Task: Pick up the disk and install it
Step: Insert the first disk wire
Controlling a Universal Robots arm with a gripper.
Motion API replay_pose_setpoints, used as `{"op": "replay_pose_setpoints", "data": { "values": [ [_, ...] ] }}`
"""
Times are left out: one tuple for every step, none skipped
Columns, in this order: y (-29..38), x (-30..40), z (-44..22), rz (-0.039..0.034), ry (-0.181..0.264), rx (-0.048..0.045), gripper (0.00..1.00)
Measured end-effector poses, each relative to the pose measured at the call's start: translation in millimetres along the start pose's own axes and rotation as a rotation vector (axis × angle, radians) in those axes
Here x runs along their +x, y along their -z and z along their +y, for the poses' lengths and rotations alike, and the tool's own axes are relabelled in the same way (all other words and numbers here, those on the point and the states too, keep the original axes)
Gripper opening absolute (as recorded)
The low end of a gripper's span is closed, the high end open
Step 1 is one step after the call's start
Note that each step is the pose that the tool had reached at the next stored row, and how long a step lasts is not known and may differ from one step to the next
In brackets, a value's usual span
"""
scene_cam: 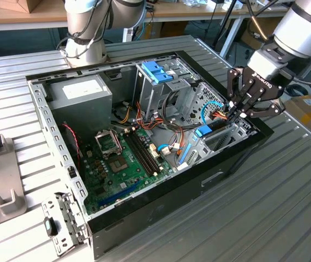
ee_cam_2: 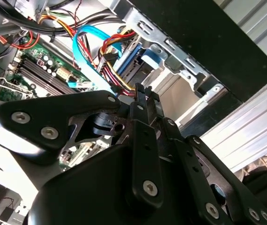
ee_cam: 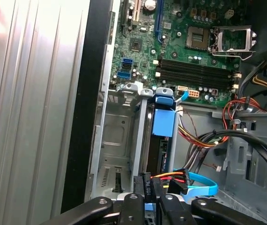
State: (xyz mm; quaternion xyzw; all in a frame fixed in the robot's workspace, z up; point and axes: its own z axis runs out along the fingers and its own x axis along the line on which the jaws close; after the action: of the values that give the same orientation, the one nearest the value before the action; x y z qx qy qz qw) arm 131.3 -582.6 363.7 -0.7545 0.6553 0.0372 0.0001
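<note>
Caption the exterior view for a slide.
Black robot pincer reaching into the drive bay corner of an open black desktop computer case on a ribbed metal table.

Open black computer case (scene_cam: 161, 210) lying on its side on ribbed metal table (scene_cam: 275, 207). Green motherboard (scene_cam: 124, 164) on the case floor, with an empty silver processor socket (scene_cam: 107, 143) and dark memory slots (scene_cam: 143, 153) beside it. Grey power-supply box (scene_cam: 82, 95) with white sticker in the corner toward the exterior view's left. Blue ribbed latch piece (scene_cam: 156, 71) on top of the metal drive cage (scene_cam: 163, 93). Red, yellow and orange wire bundle (ee_cam: 208, 136) and a light-blue flat cable (ee_cam: 201, 183) near the bay. Grey fixture blocks (scene_cam: 0, 174) on the table, well apart from the case
</note>
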Motion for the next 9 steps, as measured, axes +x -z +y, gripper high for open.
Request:
{"op": "replay_pose_setpoints", "data": {
  "values": [
    [-0.1,-1.1,0.3,0.0000,0.000,0.0000,0.19],
    [-0.2,-2.3,0.6,0.0000,0.000,0.0000,0.19],
    [-0.6,-5.4,1.5,0.0000,0.000,0.0000,0.19],
    [-0.9,-7.3,1.9,-0.0001,0.000,0.0000,0.19],
    [-1.1,-8.2,2.1,-0.0001,0.000,0.0000,0.19],
    [-1.6,-9.5,2.2,0.0000,0.000,0.0000,0.19],
    [-3.1,-9.9,2.1,-0.0010,-0.018,0.0010,0.19],
    [-4.7,-9.8,2.0,-0.0039,-0.083,0.0046,0.19],
    [-5.5,-9.7,2.0,-0.0059,-0.121,0.0068,0.19]
  ]
}}
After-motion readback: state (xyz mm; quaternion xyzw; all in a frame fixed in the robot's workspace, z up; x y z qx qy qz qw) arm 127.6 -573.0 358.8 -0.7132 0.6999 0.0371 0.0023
